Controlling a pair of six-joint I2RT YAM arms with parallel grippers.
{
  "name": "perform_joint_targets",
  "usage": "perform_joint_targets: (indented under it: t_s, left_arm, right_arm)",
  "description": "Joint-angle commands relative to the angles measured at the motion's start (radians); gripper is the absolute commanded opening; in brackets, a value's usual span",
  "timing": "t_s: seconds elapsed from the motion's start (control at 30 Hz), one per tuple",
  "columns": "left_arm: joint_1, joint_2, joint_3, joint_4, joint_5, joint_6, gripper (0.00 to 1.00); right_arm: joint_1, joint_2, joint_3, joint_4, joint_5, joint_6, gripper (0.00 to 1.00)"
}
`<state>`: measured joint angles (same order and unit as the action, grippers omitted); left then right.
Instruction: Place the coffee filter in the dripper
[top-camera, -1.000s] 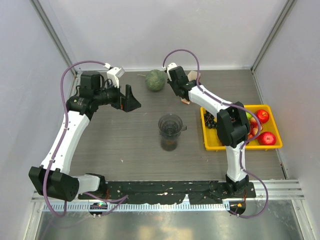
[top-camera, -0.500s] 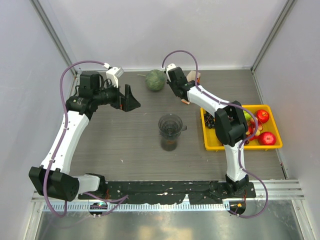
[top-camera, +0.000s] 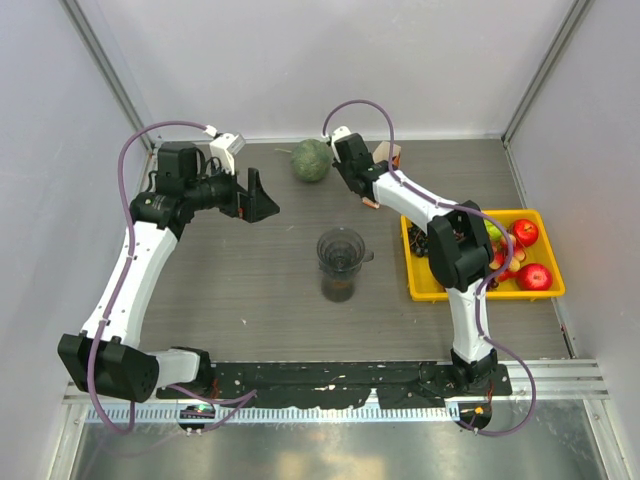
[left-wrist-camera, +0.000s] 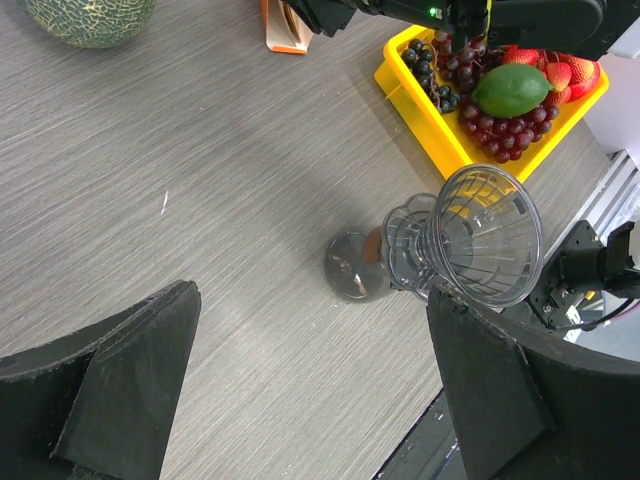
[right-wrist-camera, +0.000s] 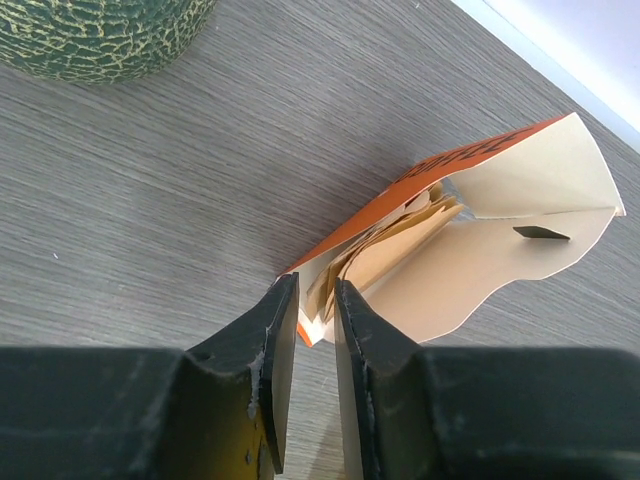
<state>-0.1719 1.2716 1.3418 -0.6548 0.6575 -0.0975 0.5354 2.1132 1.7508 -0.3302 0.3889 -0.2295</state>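
filter pack (right-wrist-camera: 500, 225) lies beyond the dripper (top-camera: 341, 250), to its far right. right gripper (right-wrist-camera: 315, 300) is at the pack's near corner, jaws narrowed to a slit. coffee filter (right-wrist-camera: 385, 255) sits inside, edges fanned toward the tips; whether one is pinched i cannot tell. left gripper (left-wrist-camera: 310, 300), far-left of the dripper, gapes wide and empty.

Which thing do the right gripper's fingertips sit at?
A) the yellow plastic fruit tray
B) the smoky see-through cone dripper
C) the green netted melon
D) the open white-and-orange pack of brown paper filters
D: the right wrist view shows the right gripper with its narrowly parted tips at the corner of the open white-and-orange pack of brown paper filters; the green netted melon lies off to one side.
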Motion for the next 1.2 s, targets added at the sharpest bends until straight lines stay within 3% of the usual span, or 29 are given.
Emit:
perform_joint_targets:
  t_s: [0.0, 0.93, 1.03, 1.17]
  left_arm:
    - [0.008, -0.028, -0.001, 0.026, 0.028, 0.004, 1.0]
    - [0.009, -0.021, 0.005, 0.026, 0.033, -0.001, 1.0]
    - [0.009, -0.021, 0.005, 0.024, 0.033, 0.001, 1.0]
    - [0.009, -0.018, 0.007, 0.024, 0.034, 0.001, 1.0]
  right_arm:
    - [0.006, 0.007, 0.047, 0.04, 0.019, -0.004, 0.26]
    - [0.005, 0.028, 0.064, 0.043, 0.039, -0.014, 0.15]
    - [0.005, 0.024, 0.065, 0.042, 0.038, -0.014, 0.05]
    - [0.005, 0.01, 0.067, 0.039, 0.03, -0.013, 0.05]
